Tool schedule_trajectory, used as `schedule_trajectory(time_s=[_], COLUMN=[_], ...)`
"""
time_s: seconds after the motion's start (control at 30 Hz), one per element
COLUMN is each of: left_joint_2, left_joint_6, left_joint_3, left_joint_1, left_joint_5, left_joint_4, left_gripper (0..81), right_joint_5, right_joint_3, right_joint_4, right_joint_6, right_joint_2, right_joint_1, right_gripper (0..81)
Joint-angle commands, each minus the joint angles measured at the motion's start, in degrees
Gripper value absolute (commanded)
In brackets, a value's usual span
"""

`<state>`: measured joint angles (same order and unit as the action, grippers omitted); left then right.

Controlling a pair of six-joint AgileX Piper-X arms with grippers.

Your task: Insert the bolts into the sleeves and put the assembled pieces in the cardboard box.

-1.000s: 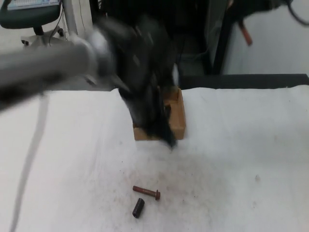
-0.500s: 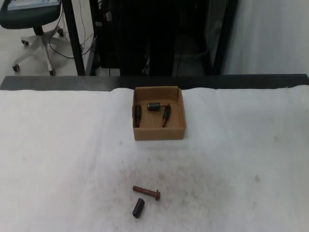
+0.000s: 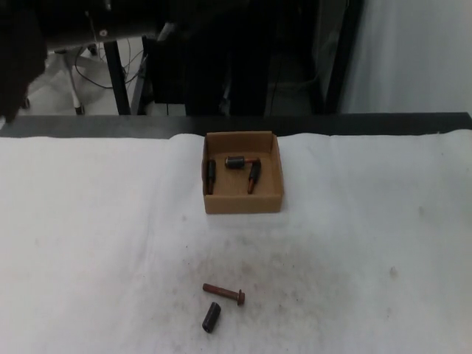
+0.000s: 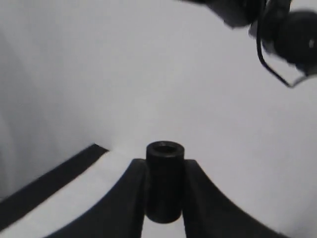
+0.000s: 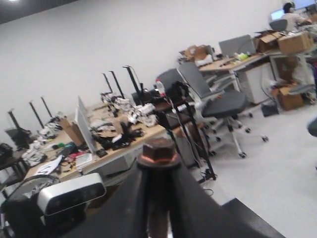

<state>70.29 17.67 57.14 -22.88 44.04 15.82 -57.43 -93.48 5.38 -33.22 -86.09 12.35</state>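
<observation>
Left gripper (image 4: 164, 167) pinches a black sleeve (image 4: 165, 184), open bore past its fingertips, while the right gripper (image 5: 158, 173) clamps a bolt (image 5: 158, 150) lengthwise, hex head outermost.

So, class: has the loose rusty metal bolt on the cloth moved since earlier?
No; the bolt stays put, same distance from the brown cardboard box.

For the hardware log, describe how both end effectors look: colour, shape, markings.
The left end effector has two matte black fingers. Their outer edges sweep inward in a smooth curve to narrow tips, and the surfaces are plain and unmarked. The right end effector has dark fingers with the same curved, tapering shape, also plain.
</observation>
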Motion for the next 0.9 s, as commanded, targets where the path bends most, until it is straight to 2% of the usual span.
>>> schedule_trajectory(time_s=[0.0,0.17,0.33,0.67,0.87], left_joint_2=[-0.24,-0.22,-0.22,-0.22,-0.22], left_joint_6=[3.16,3.41,5.31,8.42,8.49], left_joint_3=[-0.97,-1.07,-1.07,-1.07,-1.07], left_joint_1=[0.0,0.0,0.0,0.0,0.0], left_joint_5=[-3.53,-4.02,-1.41,6.72,7.25], left_joint_4=[9.68,10.5,10.51,10.4,10.4], left_gripper=[0.6,0.6,0.6,0.6,0.6], right_joint_5=[-1.6,-1.35,-1.24,-1.24,-1.45], right_joint_3=[1.0,2.07,3.88,3.99,3.99], right_joint_4=[9.1,11.33,11.16,11.13,10.93], right_joint_6=[-3.22,-2.13,-0.54,-0.54,0.01], right_joint_2=[0.92,0.92,0.79,0.79,0.79], right_joint_1=[3.01,8.71,11.75,12.84,12.84], right_gripper=[0.8,0.8,0.8,0.8,0.8])
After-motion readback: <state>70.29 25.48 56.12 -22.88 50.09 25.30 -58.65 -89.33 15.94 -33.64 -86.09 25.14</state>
